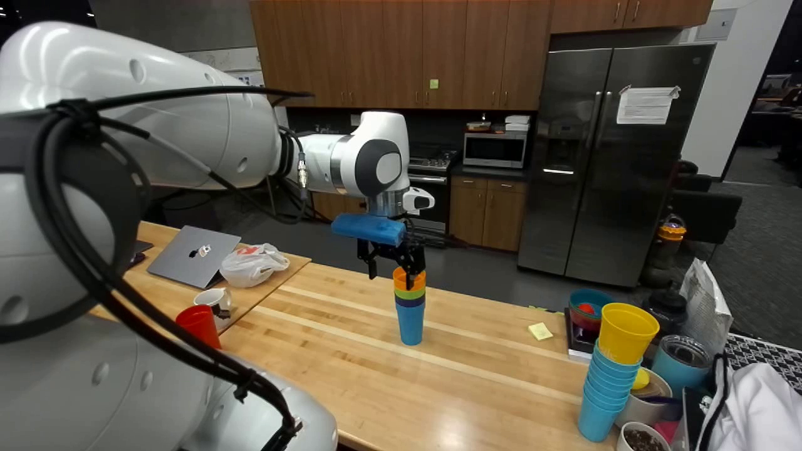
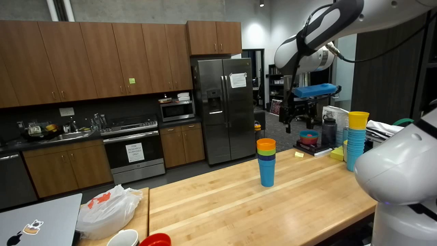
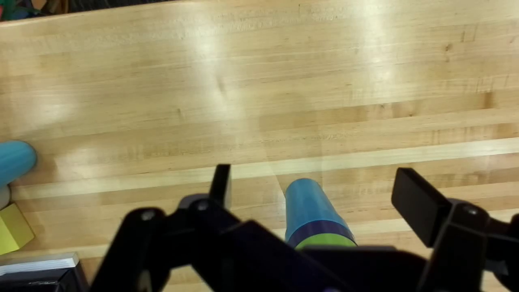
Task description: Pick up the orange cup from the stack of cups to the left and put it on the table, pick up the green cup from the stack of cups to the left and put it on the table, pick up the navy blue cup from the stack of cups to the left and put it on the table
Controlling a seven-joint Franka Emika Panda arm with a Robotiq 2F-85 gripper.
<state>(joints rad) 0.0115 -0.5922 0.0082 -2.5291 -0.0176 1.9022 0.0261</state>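
Stack of cups (image 2: 266, 162) stands upright on the counter (image 2: 218, 212): orange cup (image 2: 266, 145) uppermost, then green cup (image 2: 266, 152), navy blue cup (image 2: 266, 158), light-blue cup (image 2: 267, 175) lowest. The jaws hang spread wide near the orange cup. Farther along, a yellow cup (image 2: 358, 120) caps a taller light-blue stack (image 2: 355, 145).

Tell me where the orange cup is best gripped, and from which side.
Best, I judge, to grip the orange cup by the outside of its upper band, lowering the open tool from above to straddle it. The cup stands upright, mouth up, nested in the green cup, so only that band is exposed; gripping lower would likely catch the green one too.
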